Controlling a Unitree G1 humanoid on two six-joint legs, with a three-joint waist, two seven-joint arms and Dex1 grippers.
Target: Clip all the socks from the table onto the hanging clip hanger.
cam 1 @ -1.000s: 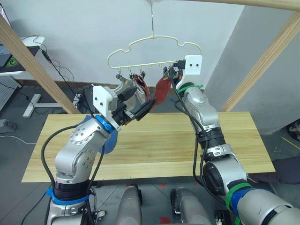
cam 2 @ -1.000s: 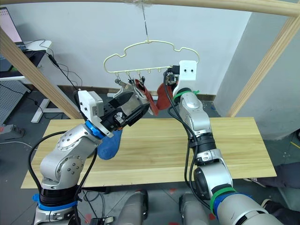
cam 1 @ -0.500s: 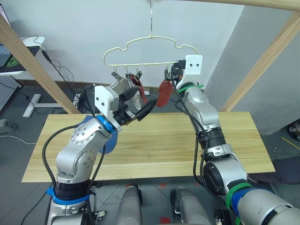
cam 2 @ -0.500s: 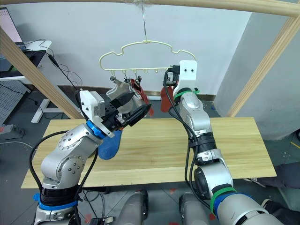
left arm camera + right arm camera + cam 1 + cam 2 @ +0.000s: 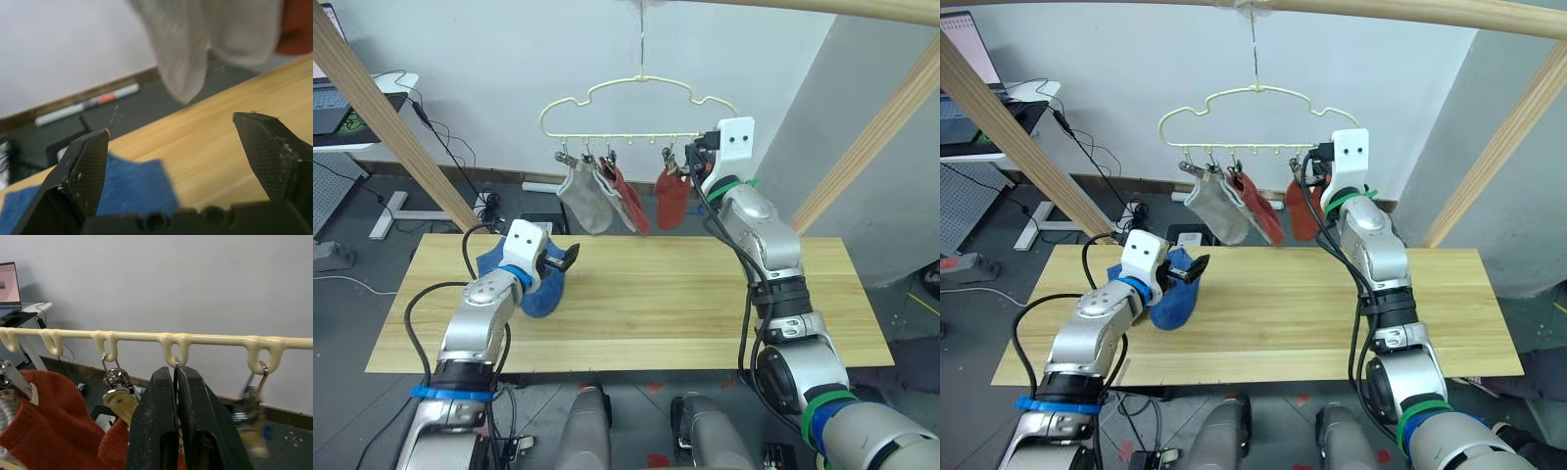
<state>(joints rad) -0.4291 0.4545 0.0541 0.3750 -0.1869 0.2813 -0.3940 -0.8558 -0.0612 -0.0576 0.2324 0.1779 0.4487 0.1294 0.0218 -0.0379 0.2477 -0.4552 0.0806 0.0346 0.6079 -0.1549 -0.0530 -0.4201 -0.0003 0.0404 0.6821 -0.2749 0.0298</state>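
Clip hanger: hanging by its metal hook from the wooden pole overhead, above the far edge of the worktop, its row of grey clips along the bottom bar.
Grey socks: clipped at the hanger's left end, dangling toe-down; how many there are I can't tell.
Rust-red sock: clipped right beside the grey, hanging at a slant.
Second rust-red sock: on a clip further right, hanging straight down, just beside the right arm.
Blue socks: heaped on the worktop near its left end, closer to the far edge; whether one or two, can't tell.
Left tool: down low over the worktop, right at the blue heap; the wrist view has its two black fingers spread wide with nothing between them, blue fabric just beyond.
Right tool: up at the hanger bar, fingers pressed together around the thin wire loop of a clip under one of the cream hooks.
Neighbouring clips: hanging free on either side of that pinch, red fabric below.
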